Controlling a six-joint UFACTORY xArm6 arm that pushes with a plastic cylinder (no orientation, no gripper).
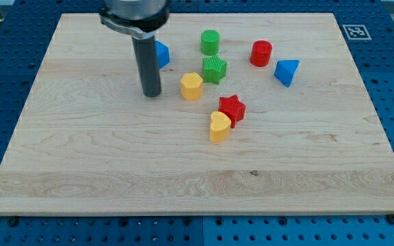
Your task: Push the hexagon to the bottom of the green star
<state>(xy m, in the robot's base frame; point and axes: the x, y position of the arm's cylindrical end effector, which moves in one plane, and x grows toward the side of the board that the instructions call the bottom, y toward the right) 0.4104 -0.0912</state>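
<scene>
The yellow hexagon (191, 86) lies on the wooden board (115, 171), touching the lower left side of the green star (214, 69). My tip (152, 93) stands on the board to the view's left of the hexagon, a short gap away. The rod rises from it to the arm at the view's top.
A green cylinder (210, 42) sits above the star. A blue block (161, 55) is partly hidden behind the rod. A red cylinder (260, 52) and a blue triangle (286, 72) lie to the right. A red star (232, 108) touches a yellow heart (219, 127) below.
</scene>
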